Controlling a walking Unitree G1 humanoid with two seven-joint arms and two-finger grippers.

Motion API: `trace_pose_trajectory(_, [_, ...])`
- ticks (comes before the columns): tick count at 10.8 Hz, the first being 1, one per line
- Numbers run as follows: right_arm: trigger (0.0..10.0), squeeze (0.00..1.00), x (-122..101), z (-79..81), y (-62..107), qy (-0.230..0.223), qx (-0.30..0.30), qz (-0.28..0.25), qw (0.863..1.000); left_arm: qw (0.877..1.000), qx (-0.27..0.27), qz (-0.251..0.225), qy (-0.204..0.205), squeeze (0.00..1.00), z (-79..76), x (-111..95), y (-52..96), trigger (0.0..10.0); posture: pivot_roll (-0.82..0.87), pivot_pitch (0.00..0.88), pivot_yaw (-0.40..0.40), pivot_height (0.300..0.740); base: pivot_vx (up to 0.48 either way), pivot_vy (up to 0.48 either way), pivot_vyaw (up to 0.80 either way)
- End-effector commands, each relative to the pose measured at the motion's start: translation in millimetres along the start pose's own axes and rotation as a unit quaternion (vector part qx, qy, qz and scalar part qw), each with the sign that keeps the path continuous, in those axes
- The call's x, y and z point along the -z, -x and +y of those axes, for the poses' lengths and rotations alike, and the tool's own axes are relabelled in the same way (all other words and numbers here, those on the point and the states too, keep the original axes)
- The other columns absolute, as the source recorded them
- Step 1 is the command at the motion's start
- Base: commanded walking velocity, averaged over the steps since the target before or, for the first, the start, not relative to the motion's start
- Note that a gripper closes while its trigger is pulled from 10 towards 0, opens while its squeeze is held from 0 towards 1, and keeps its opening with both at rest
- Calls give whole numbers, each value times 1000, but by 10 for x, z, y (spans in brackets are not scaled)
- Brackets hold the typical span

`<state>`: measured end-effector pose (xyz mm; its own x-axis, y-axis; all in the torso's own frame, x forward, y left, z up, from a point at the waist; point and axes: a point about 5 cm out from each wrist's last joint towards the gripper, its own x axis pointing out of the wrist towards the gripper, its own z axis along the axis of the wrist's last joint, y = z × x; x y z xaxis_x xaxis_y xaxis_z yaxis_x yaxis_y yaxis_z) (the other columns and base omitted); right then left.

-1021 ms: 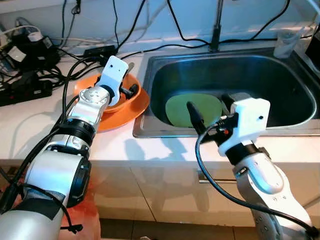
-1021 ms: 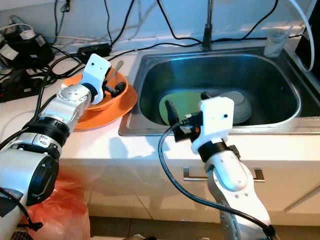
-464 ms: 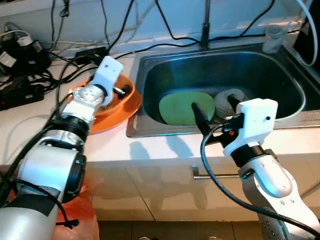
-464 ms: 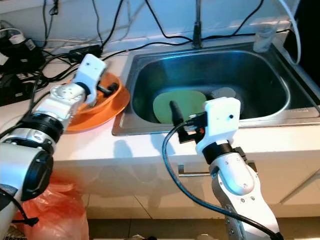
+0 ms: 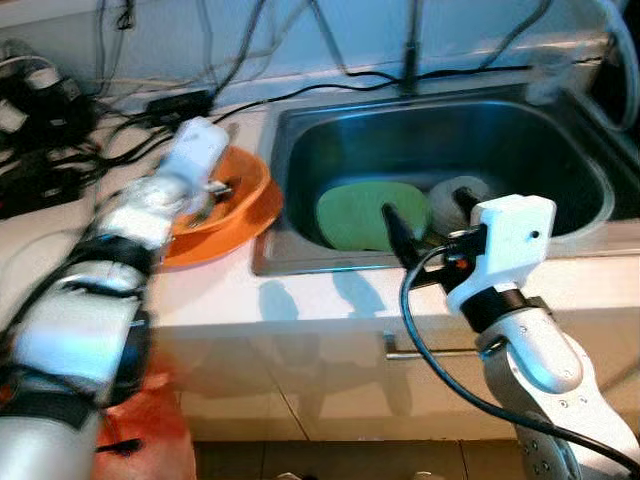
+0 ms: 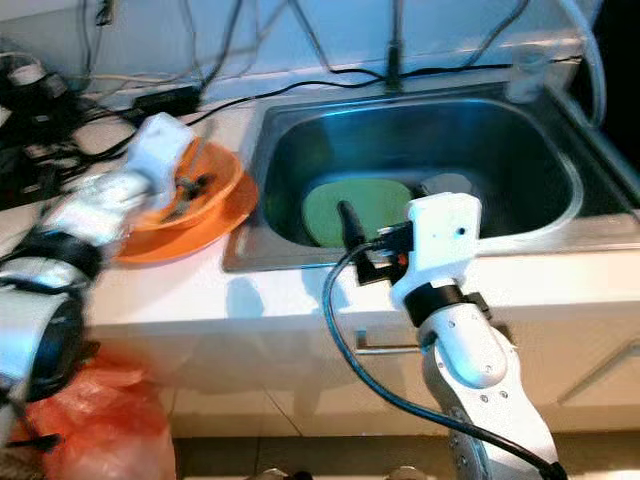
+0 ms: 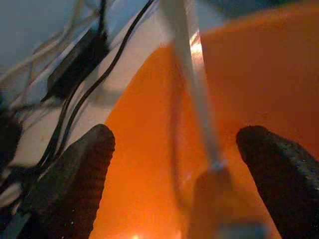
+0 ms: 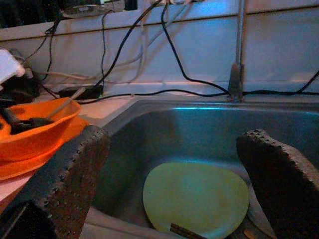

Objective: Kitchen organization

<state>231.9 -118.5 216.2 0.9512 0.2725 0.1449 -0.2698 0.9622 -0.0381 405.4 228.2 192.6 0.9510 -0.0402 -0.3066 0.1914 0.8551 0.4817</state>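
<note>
An orange bowl (image 5: pixel 240 178) sits on an orange plate (image 5: pixel 250 222) on the white counter, left of the steel sink (image 5: pixel 330 262). My left gripper (image 5: pixel 212 190) is inside the bowl, open, its fingers (image 7: pixel 79 174) on either side of a silver utensil handle (image 7: pixel 192 74). A green plate (image 5: pixel 362 215) lies on the sink floor with a grey dish (image 5: pixel 455 190) beside it. My right gripper (image 5: pixel 430 215) hovers over the sink's front rim, open and holding nothing; the green plate (image 8: pixel 197 196) lies ahead of it.
Power strips and black cables (image 5: pixel 50 110) crowd the counter's back left. A faucet (image 5: pixel 412 50) rises behind the sink, and a clear cup (image 5: pixel 545 75) stands at its back right corner. An orange-red bag (image 6: pixel 90 420) hangs low on the left.
My left arm has shifted inside the orange bowl and is now blurred by motion. The right arm holds its place over the sink's front rim.
</note>
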Motion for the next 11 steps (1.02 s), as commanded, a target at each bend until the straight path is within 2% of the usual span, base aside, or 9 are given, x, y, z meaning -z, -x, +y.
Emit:
trace_pose_trajectory(1, [10000,627,-7,30,-7,-4,-9,3,1000,1000,-7,28,-6,0,58,156,30,10000,-211,60,157,740,0,0,0])
trace_pose_trajectory(2, [10000,616,-7,40,-12,-6,-11,3,1000,999,6,38,-2,0,35,219,35,4667,-206,62,156,740,0,0,0])
trace_pose_trajectory(3, [10000,612,-7,45,-17,-6,-12,3,1000,998,29,47,7,0,-6,282,40,0,-207,62,155,740,0,0,0])
trace_pose_trajectory(6, [10000,596,-7,30,-15,-6,-10,3,1000,996,66,57,23,0,-99,372,43,0,-208,63,157,740,0,0,0])
trace_pose_trajectory(11, [10000,514,3,9,-30,-2,-8,4,1000,995,74,47,39,0,-103,388,51,0,-213,50,153,740,0,0,0])
